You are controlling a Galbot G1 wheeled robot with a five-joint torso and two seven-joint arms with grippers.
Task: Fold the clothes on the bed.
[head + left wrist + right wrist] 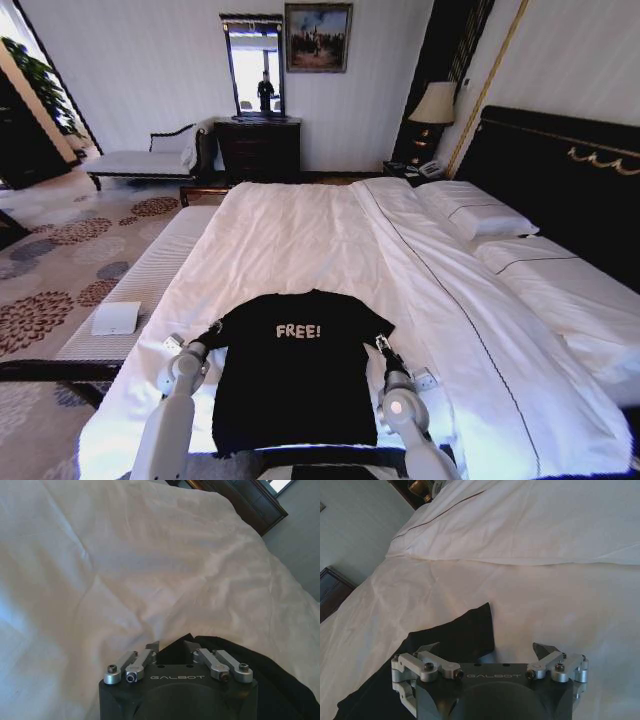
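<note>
Black T-shirt [297,375], white "FREE!" print on chest: lies flat, front up, at the near end of the bed [300,240], collar toward the far wall, hem toward the robot. Both short sleeves are spread out to the sides.

Left gripper [214,331]: sits at the shirt's left sleeve, arm reaching in from the near edge. In left wrist view, left gripper [171,646] has its jaws spread apart, w/ black sleeve fabric [220,647] lying under and between the tips; nothing is clamped.

Right gripper [380,343]: sits at the shirt's right sleeve, mirror pose. In right wrist view, right gripper [487,649] has its jaws released wide, one tip over the black sleeve [465,630], the other over bare white sheet [560,600].

Bed: white sheets, two white pillows [475,212] at the head end on the robot's right. Bkgd: dark dresser [258,148] w/ mirror, chaise [150,158] by the far wall, lamp [433,105] beside the headboard, patterned carpet [70,250] to the left.
</note>
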